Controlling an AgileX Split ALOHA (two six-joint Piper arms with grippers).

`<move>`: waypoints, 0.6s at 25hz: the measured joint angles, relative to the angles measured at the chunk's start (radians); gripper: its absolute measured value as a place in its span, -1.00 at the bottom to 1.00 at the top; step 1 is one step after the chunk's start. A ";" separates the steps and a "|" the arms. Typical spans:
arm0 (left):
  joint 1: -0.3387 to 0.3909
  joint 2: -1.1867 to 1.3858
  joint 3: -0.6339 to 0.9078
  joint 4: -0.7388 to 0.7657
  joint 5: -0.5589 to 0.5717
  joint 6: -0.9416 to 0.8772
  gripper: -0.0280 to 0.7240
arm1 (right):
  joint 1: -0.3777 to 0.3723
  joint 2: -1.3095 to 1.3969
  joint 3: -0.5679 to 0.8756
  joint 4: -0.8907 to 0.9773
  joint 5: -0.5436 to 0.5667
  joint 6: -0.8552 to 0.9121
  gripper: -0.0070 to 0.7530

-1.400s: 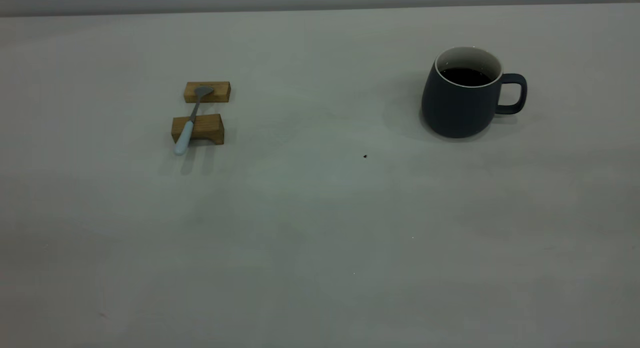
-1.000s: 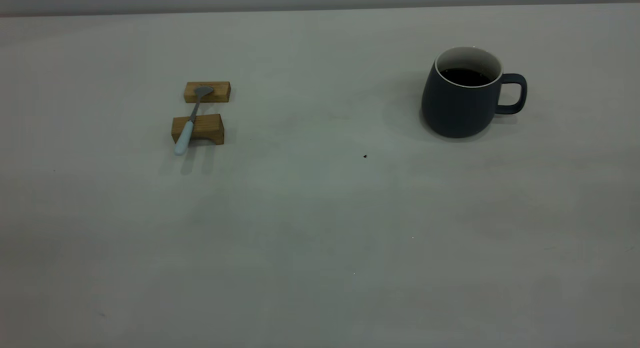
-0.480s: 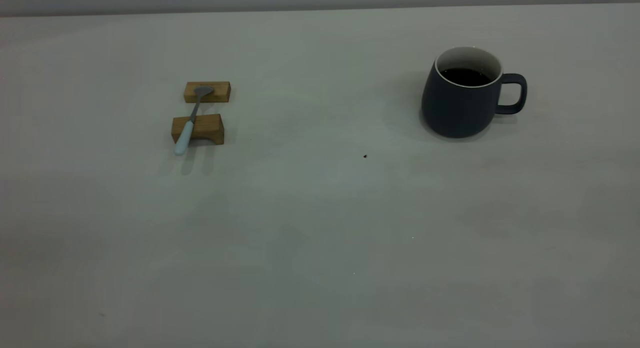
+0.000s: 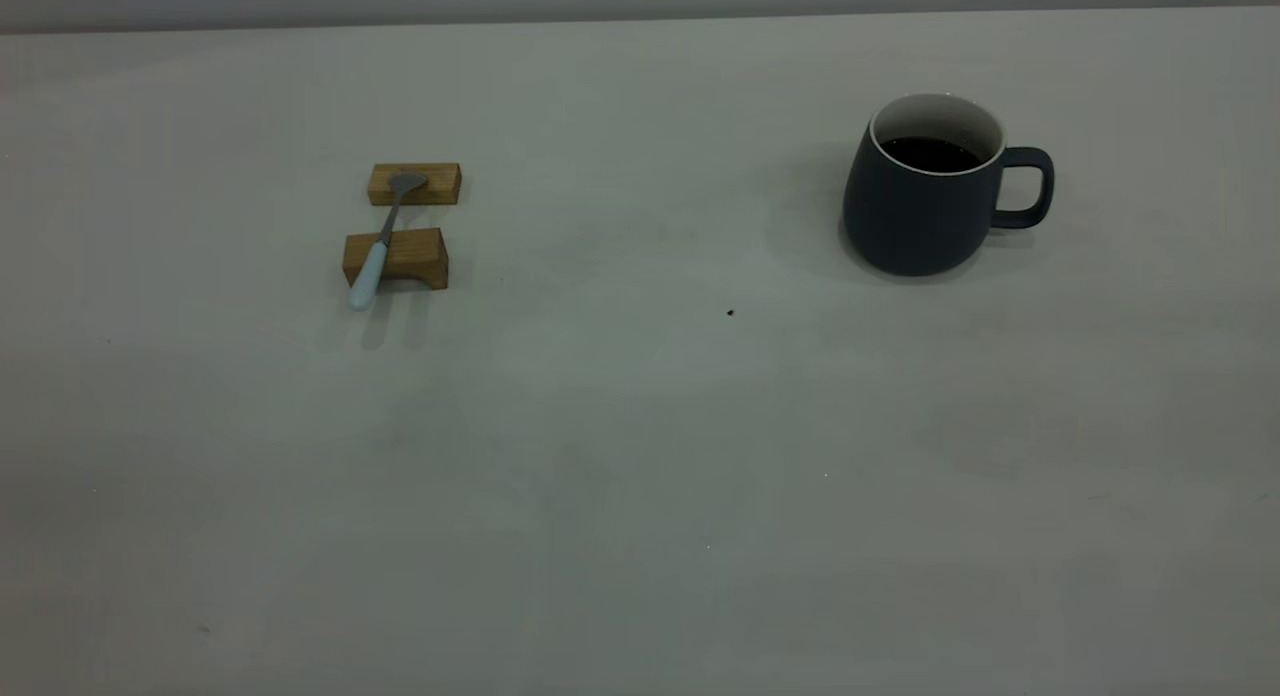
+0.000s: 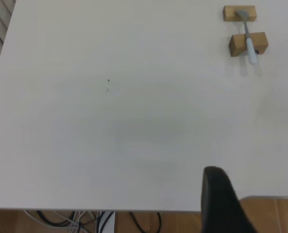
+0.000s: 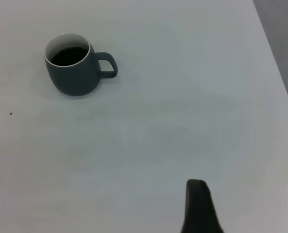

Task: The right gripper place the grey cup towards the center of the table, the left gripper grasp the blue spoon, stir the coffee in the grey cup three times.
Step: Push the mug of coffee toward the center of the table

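Right pincer (image 6: pixel 200 206) hangs well short of the rounded slate-grey matte cup (image 6: pixel 73 65); only one finger shows, so its state cannot be told. Cup stands far ahead of it on the pale surface (image 4: pixel 640 426), loop handle on the side nearer the pincer. Left pincer (image 5: pixel 221 199) idle, state likewise unclear.

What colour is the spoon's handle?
Pale light blue; the blue spoon shows best in the exterior view.

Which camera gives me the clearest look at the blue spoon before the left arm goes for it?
The exterior view: the blue spoon lies across two wooden blocks, handle overhanging the nearer one. The left wrist view shows it smaller, in a corner. The right wrist view shows only the grey cup, no spoon.
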 joint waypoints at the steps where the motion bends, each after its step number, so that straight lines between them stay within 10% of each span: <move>1: 0.000 0.000 0.000 0.000 0.000 0.000 0.23 | 0.000 0.000 0.000 0.000 0.000 0.000 0.44; 8: 0.000 0.000 0.000 0.000 0.000 0.000 0.23 | 0.000 0.092 -0.014 0.024 -0.025 -0.040 0.44; 15: 0.000 0.000 0.000 0.000 0.000 0.000 0.23 | 0.000 0.466 -0.056 0.083 -0.296 -0.151 0.50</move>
